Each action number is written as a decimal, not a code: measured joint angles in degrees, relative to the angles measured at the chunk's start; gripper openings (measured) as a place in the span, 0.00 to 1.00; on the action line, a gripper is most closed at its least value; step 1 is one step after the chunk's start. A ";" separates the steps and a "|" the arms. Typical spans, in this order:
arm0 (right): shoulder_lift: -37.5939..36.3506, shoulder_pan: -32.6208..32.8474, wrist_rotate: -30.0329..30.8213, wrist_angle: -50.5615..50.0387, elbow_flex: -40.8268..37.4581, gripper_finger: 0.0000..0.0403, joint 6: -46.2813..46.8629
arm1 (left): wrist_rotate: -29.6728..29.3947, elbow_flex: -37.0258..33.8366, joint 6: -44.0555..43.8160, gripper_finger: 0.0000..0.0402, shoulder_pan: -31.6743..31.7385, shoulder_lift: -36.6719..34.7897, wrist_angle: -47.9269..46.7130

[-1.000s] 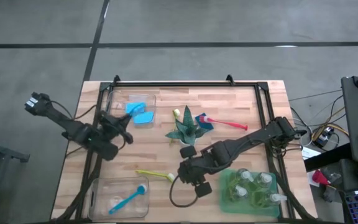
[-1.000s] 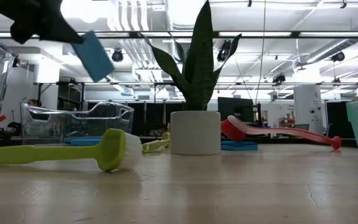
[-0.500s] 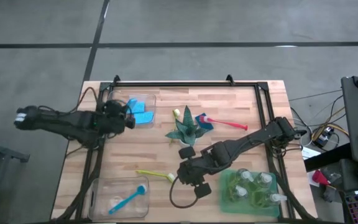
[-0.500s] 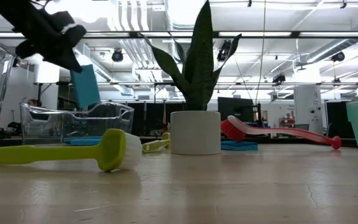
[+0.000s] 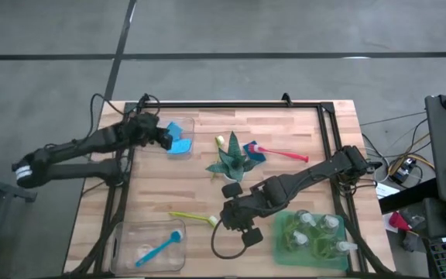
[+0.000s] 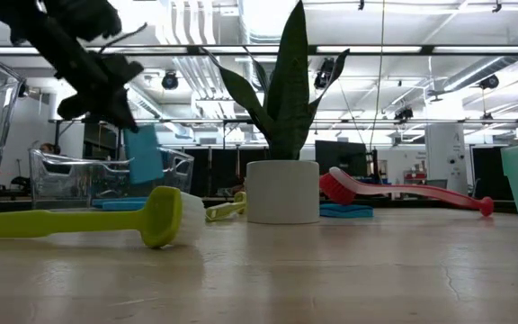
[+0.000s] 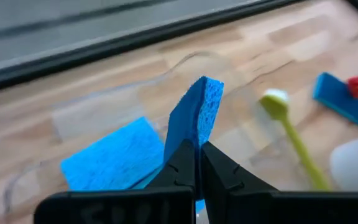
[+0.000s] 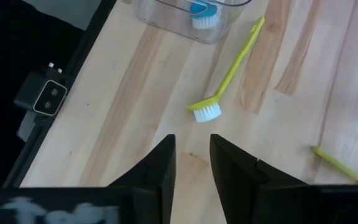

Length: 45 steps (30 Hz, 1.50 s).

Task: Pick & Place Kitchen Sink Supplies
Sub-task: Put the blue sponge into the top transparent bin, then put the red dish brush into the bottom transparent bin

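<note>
Blue sponge [image 7: 194, 115], pinched on edge between the tight-closed fingers of the left gripper [image 5: 163, 138], hangs over the clear bin [image 5: 149, 120] at the table's far left corner, where at least one more flat blue sponge [image 7: 114, 160] already lies. If the fingers part while it is held this upright and this close to the bin's near wall, I'd guess it could topple onto the rim or spill out onto the wood. The right gripper [image 8: 189, 163] hovers mid-table with its fingers a little apart and nothing between them, just short of the yellow-green brush [image 5: 192, 218]. The near-left clear bin [image 5: 122, 232] holds a blue brush [image 5: 159, 249]. The green tray [image 5: 283, 248] at the near right carries several pump bottles [image 5: 316, 232]. Another blue sponge [image 5: 255, 150] and the red brush [image 5: 285, 153] lie loose beside the potted plant [image 5: 230, 160], along with a second yellow-green brush [image 7: 289, 132].
</note>
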 joint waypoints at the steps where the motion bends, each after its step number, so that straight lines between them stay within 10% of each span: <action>1: 0.00 0.00 -0.01 0.01 -0.06 0.23 -0.15 | 1.25 -0.67 0.08 0.01 1.50 -0.01 0.10; 20: 0.00 -0.02 0.00 -6.96 -0.29 0.19 3.41 | -1.62 -4.33 -0.36 0.46 5.08 -0.25 -1.82; 29: 0.00 0.08 0.04 -8.26 -0.29 0.21 4.53 | -8.00 -1.69 -3.71 0.48 3.82 -2.04 -8.08; 45: 0.00 0.61 16.98 -17.87 -3.88 0.14 11.79 | 2.57 -2.24 0.87 0.49 -20.16 -7.35 23.10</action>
